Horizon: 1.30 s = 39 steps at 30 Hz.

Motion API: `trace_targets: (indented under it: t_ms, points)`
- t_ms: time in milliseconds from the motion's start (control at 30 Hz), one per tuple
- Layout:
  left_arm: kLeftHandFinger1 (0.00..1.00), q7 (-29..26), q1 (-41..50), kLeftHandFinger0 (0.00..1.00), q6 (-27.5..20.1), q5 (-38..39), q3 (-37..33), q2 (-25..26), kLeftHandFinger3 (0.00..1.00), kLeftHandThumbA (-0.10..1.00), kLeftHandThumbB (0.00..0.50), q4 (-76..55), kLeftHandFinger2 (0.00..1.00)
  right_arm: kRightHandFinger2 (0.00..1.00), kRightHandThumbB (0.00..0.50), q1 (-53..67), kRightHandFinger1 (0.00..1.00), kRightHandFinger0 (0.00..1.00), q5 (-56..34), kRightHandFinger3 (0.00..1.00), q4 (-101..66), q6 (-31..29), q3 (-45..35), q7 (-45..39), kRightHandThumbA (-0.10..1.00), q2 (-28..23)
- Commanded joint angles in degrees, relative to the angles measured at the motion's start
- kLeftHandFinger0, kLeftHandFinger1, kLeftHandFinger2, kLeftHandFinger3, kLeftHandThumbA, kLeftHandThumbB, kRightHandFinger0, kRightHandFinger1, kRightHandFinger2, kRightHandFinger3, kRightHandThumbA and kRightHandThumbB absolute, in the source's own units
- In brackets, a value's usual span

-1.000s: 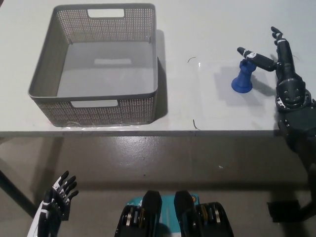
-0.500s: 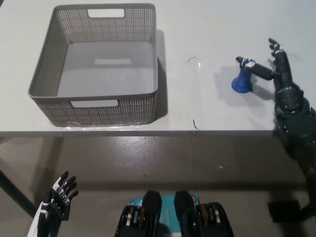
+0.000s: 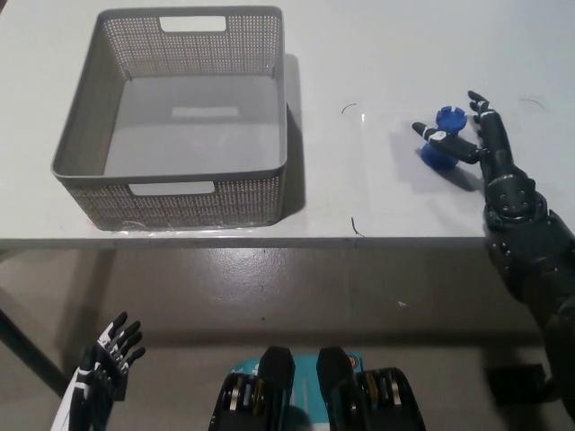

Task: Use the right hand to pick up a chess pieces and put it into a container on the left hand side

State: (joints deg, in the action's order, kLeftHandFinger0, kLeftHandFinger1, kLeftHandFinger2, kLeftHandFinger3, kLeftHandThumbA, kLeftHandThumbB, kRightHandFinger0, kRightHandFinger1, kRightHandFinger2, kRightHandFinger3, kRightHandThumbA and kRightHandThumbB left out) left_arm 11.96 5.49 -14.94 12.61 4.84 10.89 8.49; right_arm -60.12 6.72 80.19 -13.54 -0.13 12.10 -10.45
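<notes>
Your right hand (image 3: 476, 135) has its fingers apart around the upright blue piece (image 3: 442, 139), touching but not clamped; the basket (image 3: 269, 171) lies far left.

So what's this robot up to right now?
Its black right hand is open around a blue chess piece on the white table, fingers on either side of it; it has no firm grip yet. The grey basket to the left holds nothing so far. The white left hand rests low, below the table edge.
</notes>
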Motion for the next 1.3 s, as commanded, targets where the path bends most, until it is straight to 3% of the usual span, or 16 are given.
trace_targets:
  t_ms: [0, 533, 567, 600, 633, 667, 733, 767, 800, 833, 867, 900, 967, 1133, 1233, 1267]
  points:
    - [1.0, 0.8, -0.3, 1.0, -1.4, 0.7, 0.2, 0.3, 1.0, 1.0, 0.335, -0.8, 1.0, 1.0, 0.5, -3.3, 1.0, 1.0, 0.3, 1.0, 0.1, -1.3, 1.2, -0.7, 1.0, 0.2]
    - [1.0, 0.6, -0.2, 1.0, -1.0, 0.4, 0.4, 0.4, 1.0, 1.0, 0.35, -1.0, 1.0, 1.0, 0.474, -2.8, 1.0, 1.0, 0.8, 1.0, 1.4, 3.2, 4.0, -1.7, 1.0, 0.6]
    - [1.0, 0.9, 0.2, 1.0, -1.2, 1.0, 0.6, 0.4, 1.0, 1.0, 0.354, -1.4, 1.0, 1.0, 0.391, -3.7, 1.0, 1.0, -0.9, 1.0, 2.3, 6.9, 2.5, -1.9, 0.88, 1.0]
    - [1.0, 0.9, 0.2, 1.0, -1.4, 1.1, 0.7, 0.4, 1.0, 1.0, 0.353, -1.2, 1.0, 1.0, 0.376, -3.9, 1.0, 1.0, -1.7, 1.0, 2.4, 7.4, 1.7, -1.1, 0.84, 1.1]
    - [1.0, 1.0, 0.3, 1.0, -1.3, 1.2, 0.7, 0.5, 1.0, 1.0, 0.356, -1.4, 1.0, 0.95, 0.304, -4.0, 0.92, 0.92, -2.3, 0.98, 2.6, 8.1, 0.9, 0.7, 0.59, 1.3]
    - [1.0, 1.1, 0.3, 1.0, -1.2, 1.3, 0.7, 0.6, 1.0, 1.0, 0.356, -1.4, 1.0, 0.88, 0.307, -4.0, 0.85, 0.84, -2.4, 0.9, 2.6, 8.5, 0.5, 1.4, 0.56, 1.3]
    - [1.0, 1.1, 0.3, 1.0, -1.2, 1.3, 0.7, 0.6, 1.0, 1.0, 0.356, -1.4, 1.0, 0.83, 0.305, -4.0, 0.8, 0.79, -2.2, 0.85, 2.6, 8.6, 0.3, 1.4, 0.55, 1.4]
    - [1.0, 1.3, 0.2, 1.0, -1.5, 1.6, 0.9, 0.8, 1.0, 1.0, 0.363, -1.1, 1.0, 0.09, 0.213, -3.6, 0.19, 0.24, -6.3, 0.11, 2.5, 4.8, -4.2, 5.9, -0.07, 1.7]
    - [1.0, 1.3, 0.1, 1.0, -1.4, 1.6, 1.0, 0.8, 1.0, 1.0, 0.364, -1.1, 1.0, 0.18, 0.195, -3.6, 0.14, 0.11, -6.8, 0.1, 2.5, 4.4, -5.0, 5.8, -0.09, 1.8]
    - [1.0, 1.5, 0.1, 1.0, -1.5, 1.7, 1.1, 1.0, 1.0, 1.0, 0.362, -1.0, 1.0, 0.37, 0.171, -3.6, 0.04, 0.0, -6.8, 0.26, 2.5, 3.7, -5.7, 6.0, -0.1, 1.9]
    - [1.0, 1.5, 0.1, 1.0, -1.5, 1.7, 1.1, 1.0, 1.0, 1.0, 0.362, -0.9, 1.0, 0.53, 0.163, -3.6, 0.12, 0.0, -6.6, 0.37, 2.5, 3.6, -6.1, 6.0, -0.1, 1.9]
    - [1.0, 1.5, 0.1, 1.0, -1.5, 1.7, 1.1, 1.0, 1.0, 1.0, 0.363, -0.9, 1.0, 0.57, 0.16, -3.6, 0.16, 0.0, -6.4, 0.41, 2.5, 3.6, -6.3, 6.0, -0.1, 1.9]
    - [1.0, 2.0, 0.0, 1.0, -0.6, 2.6, 1.4, 1.4, 1.0, 1.0, 0.355, -1.2, 1.0, 0.72, 0.135, -4.2, 0.35, 0.05, -7.3, 0.57, 2.3, 2.4, -7.6, 6.6, -0.1, 2.3]
    - [1.0, 2.6, 0.1, 1.0, -1.4, 2.8, 1.7, 1.5, 1.0, 1.0, 0.348, -0.5, 1.0, 0.7, 0.127, -4.3, 0.39, 0.07, -7.7, 0.56, 2.1, 1.3, -8.7, 6.5, -0.1, 2.6]
    - [1.0, 2.6, 0.6, 1.0, -2.0, 2.1, 1.5, 1.2, 1.0, 1.0, 0.378, -0.3, 1.0, 0.59, 0.077, -3.9, 0.25, 0.0, -10.0, 0.48, 1.7, -0.8, -10.8, 4.8, -0.1, 2.6]
    - [1.0, 2.6, 0.7, 1.0, -2.2, 2.0, 1.4, 1.0, 1.0, 1.0, 0.378, -0.3, 1.0, 0.58, 0.082, -3.8, 0.23, 0.0, -10.0, 0.48, 1.7, -0.8, -11.0, 4.7, -0.1, 2.6]
